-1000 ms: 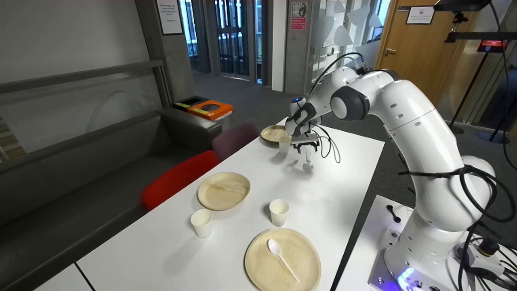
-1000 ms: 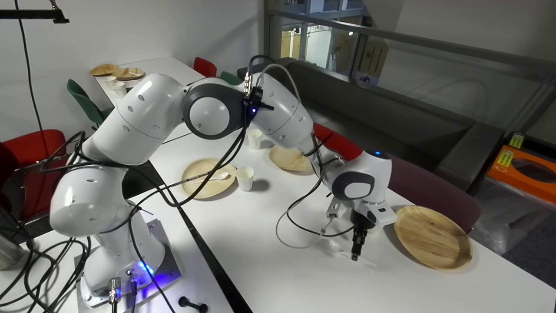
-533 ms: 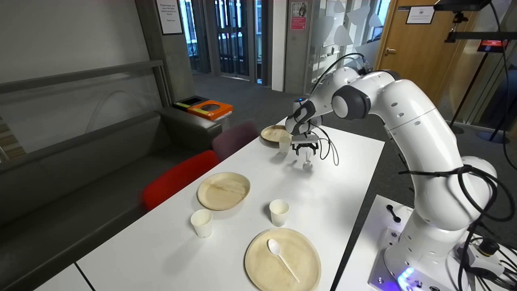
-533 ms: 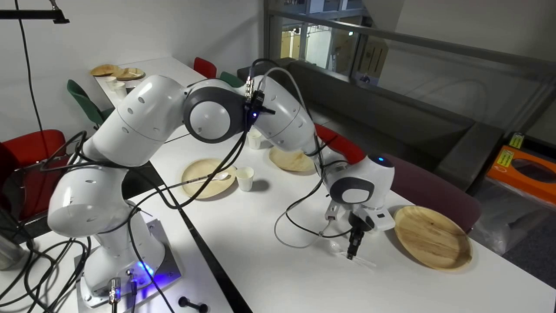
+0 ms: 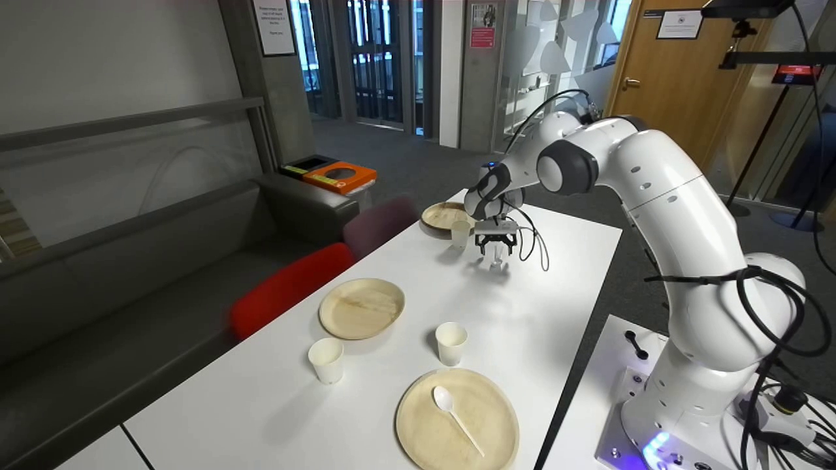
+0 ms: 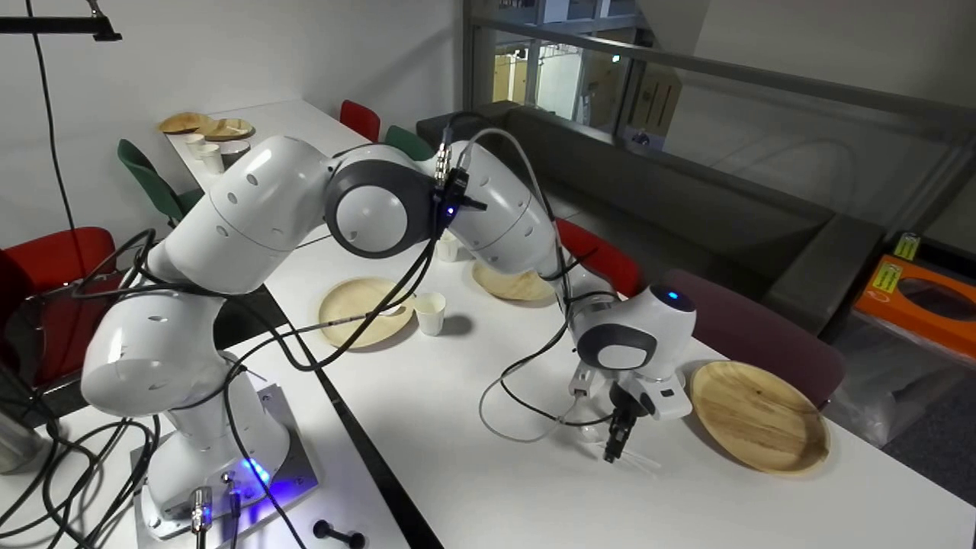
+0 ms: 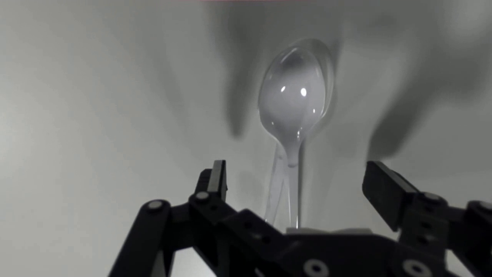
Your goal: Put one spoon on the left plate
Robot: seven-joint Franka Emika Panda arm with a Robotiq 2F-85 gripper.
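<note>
Claw [image 7: 295, 169] spread over two overlapping spoons [image 7: 293, 92] on the white table [image 5: 535, 339].

Only the wrist view makes the pair plain: bowls toward 12 o'clock, handles splaying toward 6, their ends hidden by the claw. In both exterior views they fade into the white surface. In an exterior view the shallow tan plate [image 5: 362, 308] sits well apart at the claw's 8 o'clock, near a red chair [image 5: 290, 287]; a grey sofa [image 5: 163, 287] runs behind, cut off at 9 o'clock.
</note>
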